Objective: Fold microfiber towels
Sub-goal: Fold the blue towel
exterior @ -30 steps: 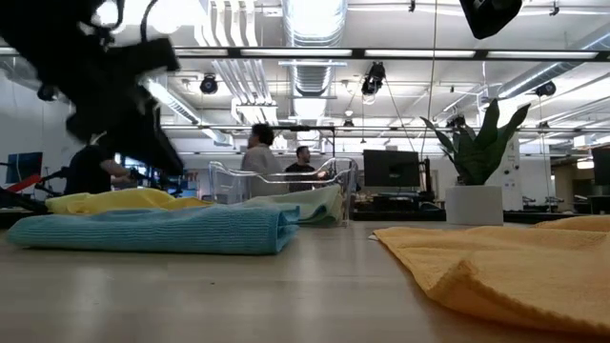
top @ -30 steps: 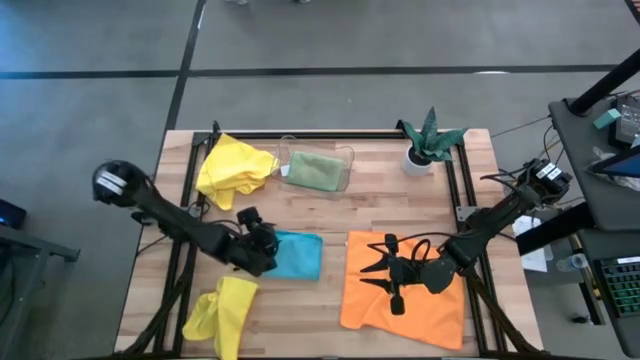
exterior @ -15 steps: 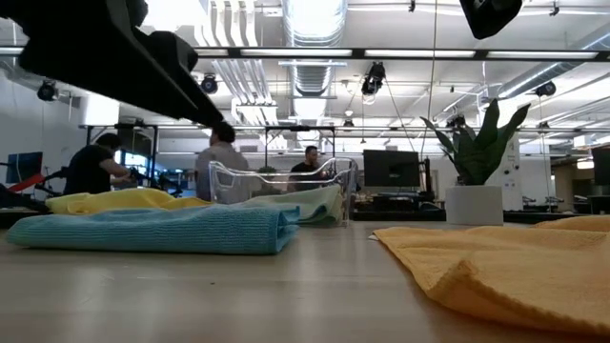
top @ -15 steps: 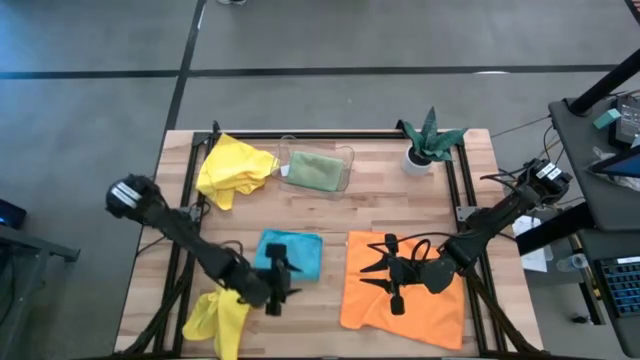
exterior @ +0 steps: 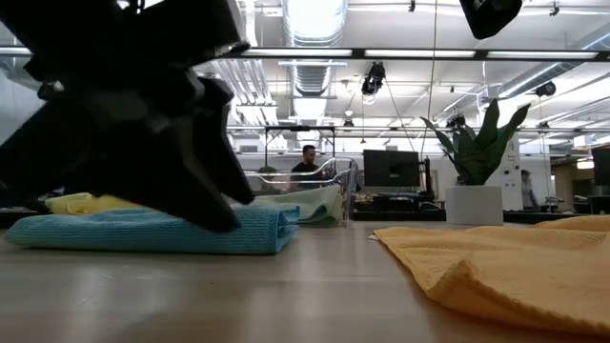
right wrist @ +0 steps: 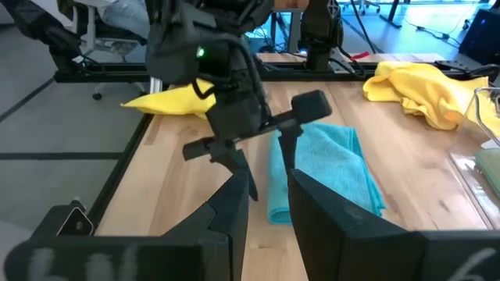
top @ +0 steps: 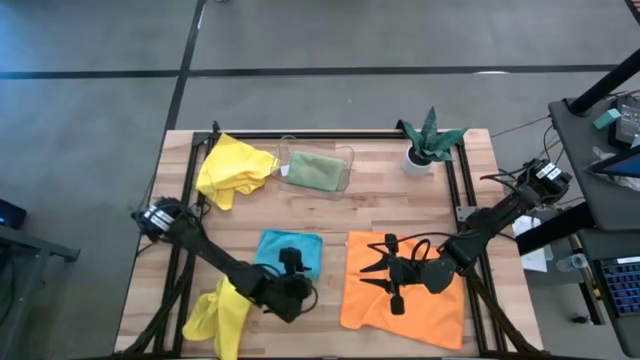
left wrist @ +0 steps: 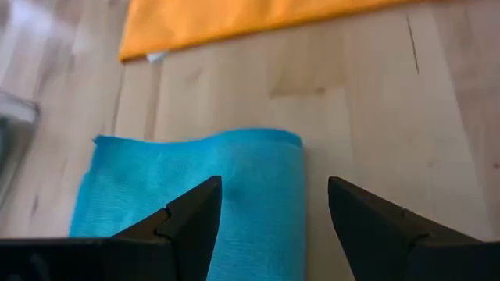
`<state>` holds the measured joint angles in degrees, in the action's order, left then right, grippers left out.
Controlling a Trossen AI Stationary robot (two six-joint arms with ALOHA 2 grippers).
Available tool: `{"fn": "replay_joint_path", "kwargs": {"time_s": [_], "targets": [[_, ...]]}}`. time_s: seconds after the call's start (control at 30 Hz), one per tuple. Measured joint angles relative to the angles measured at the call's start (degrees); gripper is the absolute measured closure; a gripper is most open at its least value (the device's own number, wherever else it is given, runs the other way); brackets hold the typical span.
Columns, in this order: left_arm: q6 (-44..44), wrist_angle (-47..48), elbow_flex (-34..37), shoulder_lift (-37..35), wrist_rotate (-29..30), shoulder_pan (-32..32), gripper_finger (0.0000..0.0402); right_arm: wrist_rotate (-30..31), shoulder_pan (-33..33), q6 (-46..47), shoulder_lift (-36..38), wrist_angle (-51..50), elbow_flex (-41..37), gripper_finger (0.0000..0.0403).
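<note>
Near yellow towel: a bright yellow towel is lying crumpled at the table's front left corner, beside the left arm.

Far yellow towel: a second yellow towel is sitting bunched at the back left of the wooden table, just beside the clear tray.

Left gripper: the left gripper is hovering over the near edge of the turquoise towel; in its wrist view the two dark fingers are standing spread apart with nothing between them, the blue cloth showing below the gap.

Turquoise towel: the turquoise towel is lying folded flat at the table's middle left, its rolled fold edge facing the orange one; the two are apart, with bare wood between.

Green towel: the sage green towel is resting inside the clear plastic tray at the back of the table.

Orange towel: the orange towel is lying spread flat at the front right, its near edge slightly rumpled in the low view.

Right gripper: the right gripper is hovering high over the left part of the orange towel; its fingers are standing narrowly parted, and they are not pinching the cloth.

Plant: a small green plant in a white pot is standing at the back right.
</note>
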<state>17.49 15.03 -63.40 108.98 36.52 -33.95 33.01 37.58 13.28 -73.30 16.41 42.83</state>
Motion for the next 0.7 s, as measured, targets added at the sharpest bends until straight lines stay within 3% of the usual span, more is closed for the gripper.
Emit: {"fn": "replay_joint_path", "kwargs": {"time_s": [0.47,0.7], "targets": [[0.27,0.34,-0.01,4.78,4.45,0.4,0.0186,0.02,0.0,0.24,0.0,0.08,-0.75,0.0316],[-0.83,0.42,0.76,4.84,4.85,1.44,0.0254,0.02,0.0,0.31,0.0,0.17,-1.01,0.0316]]}}
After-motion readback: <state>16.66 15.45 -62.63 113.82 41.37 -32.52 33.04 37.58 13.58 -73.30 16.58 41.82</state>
